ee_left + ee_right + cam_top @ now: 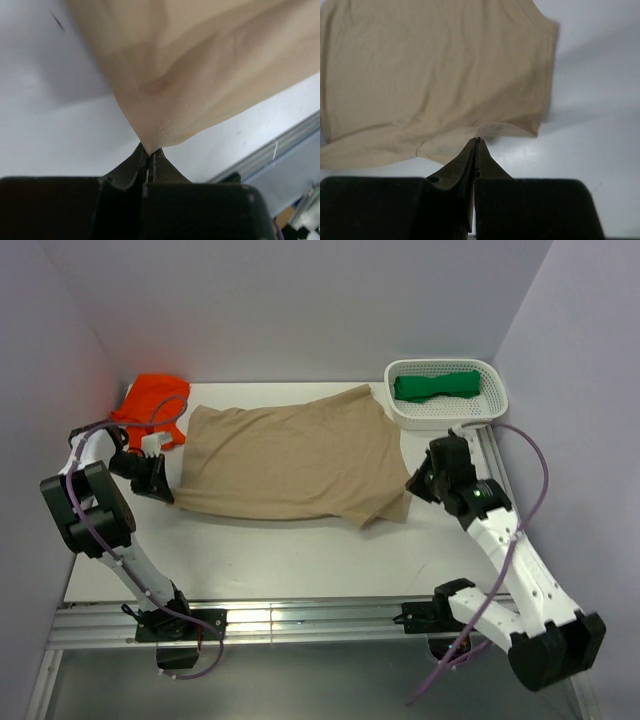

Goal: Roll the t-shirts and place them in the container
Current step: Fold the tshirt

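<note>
Top external shows the tan cloth t-shirt (290, 455) spread flat, unrolled. Left hand (150, 151) and right hand (477, 141) each pinch its edge; rolling not yet begun.

A flat t-shirt (285, 460) lies in the middle of the desk (300, 560). A crumpled t-shirt (150, 400) sits back left. A basket (445, 418) stands back right, with a folded t-shirt (435, 386) inside.
</note>
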Robot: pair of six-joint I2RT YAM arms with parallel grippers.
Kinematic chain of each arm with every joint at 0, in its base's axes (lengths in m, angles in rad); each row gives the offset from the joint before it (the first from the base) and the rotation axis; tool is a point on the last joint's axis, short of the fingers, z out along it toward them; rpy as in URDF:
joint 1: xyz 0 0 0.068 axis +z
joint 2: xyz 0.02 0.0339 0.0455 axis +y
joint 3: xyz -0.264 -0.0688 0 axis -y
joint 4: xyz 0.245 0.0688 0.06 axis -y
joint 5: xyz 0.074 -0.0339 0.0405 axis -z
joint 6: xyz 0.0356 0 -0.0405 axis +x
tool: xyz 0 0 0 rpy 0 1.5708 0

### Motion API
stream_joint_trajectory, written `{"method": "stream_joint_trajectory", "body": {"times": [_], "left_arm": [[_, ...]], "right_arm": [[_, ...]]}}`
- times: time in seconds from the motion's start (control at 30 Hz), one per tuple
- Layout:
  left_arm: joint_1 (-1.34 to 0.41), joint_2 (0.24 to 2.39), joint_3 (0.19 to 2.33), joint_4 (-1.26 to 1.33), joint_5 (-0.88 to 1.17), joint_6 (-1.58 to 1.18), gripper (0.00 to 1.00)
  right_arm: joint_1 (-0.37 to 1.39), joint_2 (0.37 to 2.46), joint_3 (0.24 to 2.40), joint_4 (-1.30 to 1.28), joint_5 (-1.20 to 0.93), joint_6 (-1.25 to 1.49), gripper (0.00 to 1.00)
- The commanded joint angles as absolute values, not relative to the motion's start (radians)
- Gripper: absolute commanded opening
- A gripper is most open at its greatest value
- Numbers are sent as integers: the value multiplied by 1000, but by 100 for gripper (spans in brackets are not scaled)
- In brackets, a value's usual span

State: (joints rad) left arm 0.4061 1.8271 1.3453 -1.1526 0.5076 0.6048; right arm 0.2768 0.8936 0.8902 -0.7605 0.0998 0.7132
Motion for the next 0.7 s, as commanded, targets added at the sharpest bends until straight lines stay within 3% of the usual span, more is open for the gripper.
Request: {"method": "stream_joint_trajectory", "body": {"times": [0.0, 0.17, 0.67], "left_arm": [[384, 1867, 1463, -1097, 583, 505, 0], [318, 1943, 1546, -1043, 561, 404, 0], [227, 2115, 1759, -986, 502, 259, 1]], "right_arm": [[270, 997, 1011, -601, 113, 632, 0], [264, 1211, 1152, -569, 118, 588, 0], [207, 1546, 1336, -466, 143, 523, 0]]}}
